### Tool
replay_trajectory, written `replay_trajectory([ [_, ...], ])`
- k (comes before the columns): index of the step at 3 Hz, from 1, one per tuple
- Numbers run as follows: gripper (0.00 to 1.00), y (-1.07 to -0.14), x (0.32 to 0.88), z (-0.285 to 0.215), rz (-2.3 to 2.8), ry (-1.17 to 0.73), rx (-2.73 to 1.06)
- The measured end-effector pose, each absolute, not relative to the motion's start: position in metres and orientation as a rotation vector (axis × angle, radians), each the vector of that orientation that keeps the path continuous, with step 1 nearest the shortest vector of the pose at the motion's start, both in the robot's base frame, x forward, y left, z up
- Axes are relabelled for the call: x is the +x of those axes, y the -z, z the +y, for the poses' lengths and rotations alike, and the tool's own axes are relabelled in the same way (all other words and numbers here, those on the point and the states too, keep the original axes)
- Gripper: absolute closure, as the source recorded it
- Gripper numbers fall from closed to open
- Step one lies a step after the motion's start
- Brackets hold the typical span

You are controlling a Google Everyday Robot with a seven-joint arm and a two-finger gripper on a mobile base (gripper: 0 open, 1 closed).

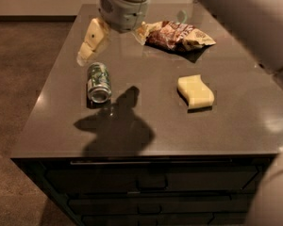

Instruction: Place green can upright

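The green can (98, 82) lies on its side on the dark grey counter (146, 121), left of centre, its silver end facing the front edge. My gripper (90, 44) hangs above the counter just behind the can, a little to its right, its cream fingers (93, 39) pointing down and left. It holds nothing. The grey wrist (123, 8) rises out of the top of the view.
A yellow sponge (195, 91) lies right of centre. A crumpled brown snack bag (177, 36) lies at the back. The counter's left edge runs close beside the can. Drawers (151, 182) sit below the front edge. The arm's shadow falls in front of the can.
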State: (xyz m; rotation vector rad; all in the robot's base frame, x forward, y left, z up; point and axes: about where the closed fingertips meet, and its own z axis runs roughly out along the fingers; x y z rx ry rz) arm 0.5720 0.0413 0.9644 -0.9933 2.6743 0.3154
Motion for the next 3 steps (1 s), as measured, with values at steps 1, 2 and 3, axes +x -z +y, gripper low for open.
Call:
replay_trajectory([
  [1, 0.0, -0.946, 0.582, 0.073, 2.767, -0.287, -0.922],
  [2, 0.0, -0.931, 0.592, 0.096, 2.841, -0.272, -0.876],
  [3, 0.0, -0.914, 0.602, 0.119, 2.912, -0.275, -0.832],
])
